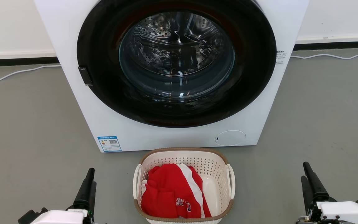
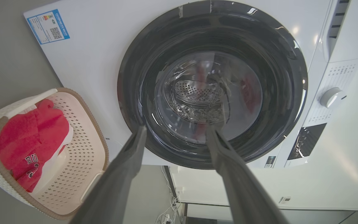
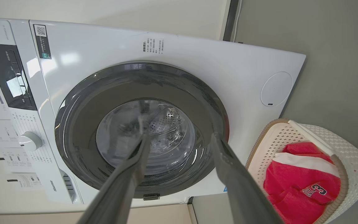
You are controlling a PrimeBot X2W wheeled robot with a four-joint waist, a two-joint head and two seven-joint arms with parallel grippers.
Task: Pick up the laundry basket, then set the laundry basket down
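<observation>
Two sets of jaws stand spread wide and hold nothing. The left jaws' long dark fingers [image 1: 85, 186] are low at the near left and the right jaws' fingers [image 1: 312, 183] at the near right, each well apart from the load. Between them, on the grey floor [image 1: 26, 124], sits the small cream-white perforated plastic laundry basket with a brown woven-look rim [image 1: 183, 150]. It is just in front of the big white front-loading washing machine [image 1: 73, 37], whose dark round door is closed.

The likeliest trouble is probably an uneven lift. If one side catches its white loop handle [image 1: 231, 180] and the other misses, the basket would tilt, and the crumpled red-and-white garment [image 1: 169, 196] could slide out. The handles lie close against the basket wall, so a finger may well shove the light basket across the floor rather than hook it. A forward push could knock it against the machine.

The basket's near end is cut off at the bottom of the head view. Whether its far rim touches the machine cannot be told. The garment hides part of the basket's bottom, and the lettering on it is only partly legible.
</observation>
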